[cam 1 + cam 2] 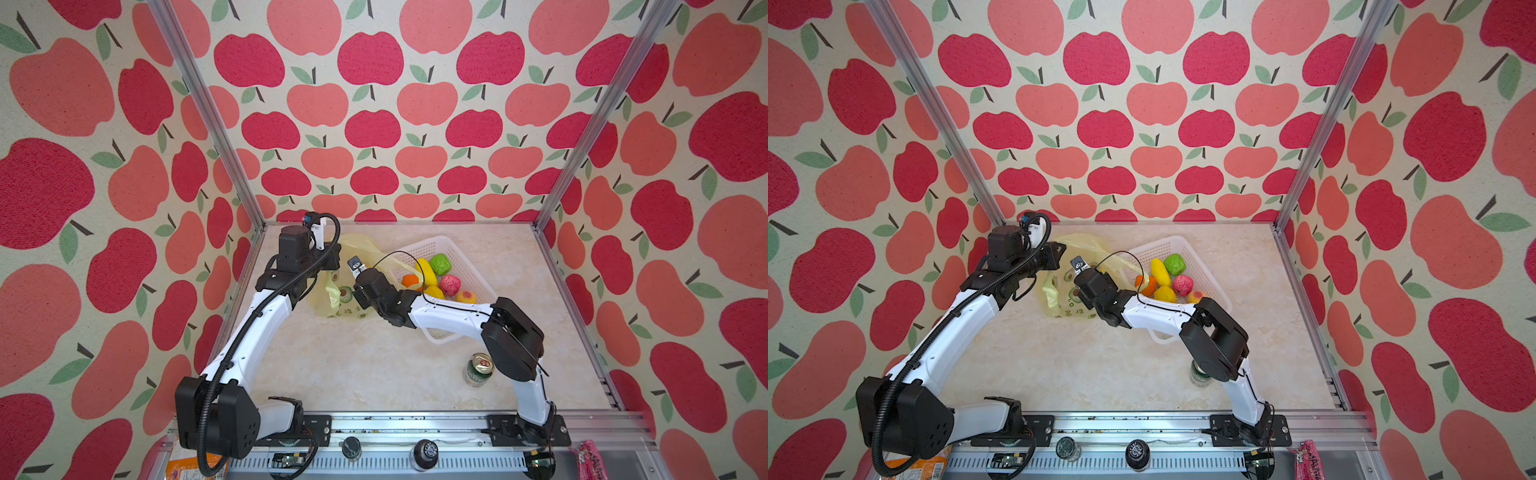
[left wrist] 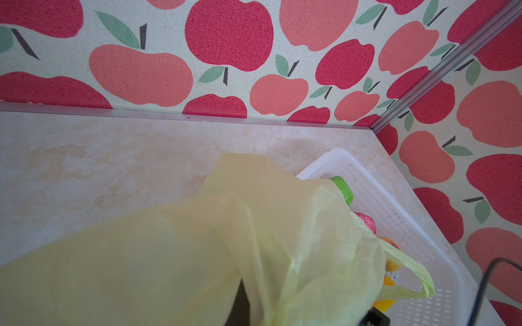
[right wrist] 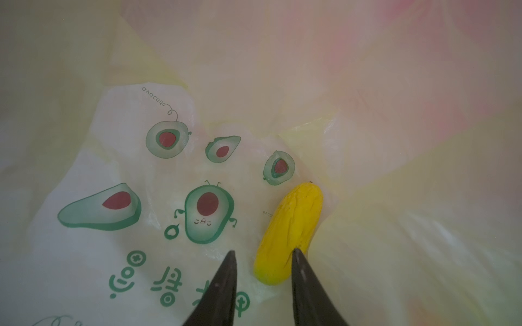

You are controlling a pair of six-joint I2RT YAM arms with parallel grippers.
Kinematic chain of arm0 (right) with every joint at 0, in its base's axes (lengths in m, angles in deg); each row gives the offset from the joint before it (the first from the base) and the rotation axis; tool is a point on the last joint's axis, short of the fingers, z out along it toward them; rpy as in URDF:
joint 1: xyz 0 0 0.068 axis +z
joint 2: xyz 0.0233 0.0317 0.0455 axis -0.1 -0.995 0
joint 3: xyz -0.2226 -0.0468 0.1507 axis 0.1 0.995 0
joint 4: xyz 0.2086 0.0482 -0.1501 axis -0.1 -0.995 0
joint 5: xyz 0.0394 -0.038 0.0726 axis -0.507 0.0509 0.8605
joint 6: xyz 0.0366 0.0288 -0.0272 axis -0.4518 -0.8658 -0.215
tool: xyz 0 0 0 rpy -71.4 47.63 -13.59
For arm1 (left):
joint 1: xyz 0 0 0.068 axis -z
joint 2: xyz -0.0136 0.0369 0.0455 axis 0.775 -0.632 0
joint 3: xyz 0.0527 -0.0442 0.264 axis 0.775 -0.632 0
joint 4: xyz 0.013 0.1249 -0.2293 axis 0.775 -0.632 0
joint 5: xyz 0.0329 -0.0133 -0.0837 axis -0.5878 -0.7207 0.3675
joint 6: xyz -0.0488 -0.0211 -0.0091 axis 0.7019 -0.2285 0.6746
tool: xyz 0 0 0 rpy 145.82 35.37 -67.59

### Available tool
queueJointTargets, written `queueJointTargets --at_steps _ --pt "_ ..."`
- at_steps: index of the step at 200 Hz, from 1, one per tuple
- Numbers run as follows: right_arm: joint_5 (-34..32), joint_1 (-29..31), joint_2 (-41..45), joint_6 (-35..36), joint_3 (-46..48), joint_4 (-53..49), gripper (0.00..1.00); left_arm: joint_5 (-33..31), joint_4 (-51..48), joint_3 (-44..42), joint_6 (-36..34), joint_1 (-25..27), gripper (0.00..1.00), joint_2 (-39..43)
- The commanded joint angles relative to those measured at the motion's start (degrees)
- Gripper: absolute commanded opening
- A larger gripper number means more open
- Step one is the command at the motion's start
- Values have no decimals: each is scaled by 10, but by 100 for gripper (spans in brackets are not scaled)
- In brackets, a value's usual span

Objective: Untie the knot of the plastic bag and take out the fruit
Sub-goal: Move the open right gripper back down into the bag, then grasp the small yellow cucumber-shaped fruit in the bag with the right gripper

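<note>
Reaching into the plastic bag (image 3: 169, 70) with the right gripper (image 3: 264, 252) part open, still short of a yellow fruit (image 3: 291, 225), with the left gripper (image 1: 1059, 251) pinched shut, holding the bag's edge up.

Inside the plastic bag (image 3: 395, 225) my right tool (image 3: 263, 250) has little room — film closes round on every side, and the yellow fruit (image 3: 291, 225) lies just beyond the tips of its parted jaws. Right of the bag the white basket (image 1: 473, 270) blocks the way; left of it, my left arm (image 1: 266, 316). In front of the bag, toward my bases, the tabletop (image 1: 353, 365) lies bare up to the green can (image 1: 478, 370).
</note>
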Motion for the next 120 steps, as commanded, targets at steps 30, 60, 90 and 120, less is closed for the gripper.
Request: queueJointTargets --at_steps 30,60,90,120 --pt "17 -24 -83 -69 -100 -134 39 -2 0 -1 -7 -3 0 7" --pt "19 -42 -107 -91 -122 -158 47 -2 0 -1 -7 -3 0 7" --pt "41 -57 -124 -109 -127 -165 52 -2 0 -2 -6 -3 0 8" --pt "60 -68 -144 -122 -139 -174 61 -2 0 -1 -6 -3 0 6"
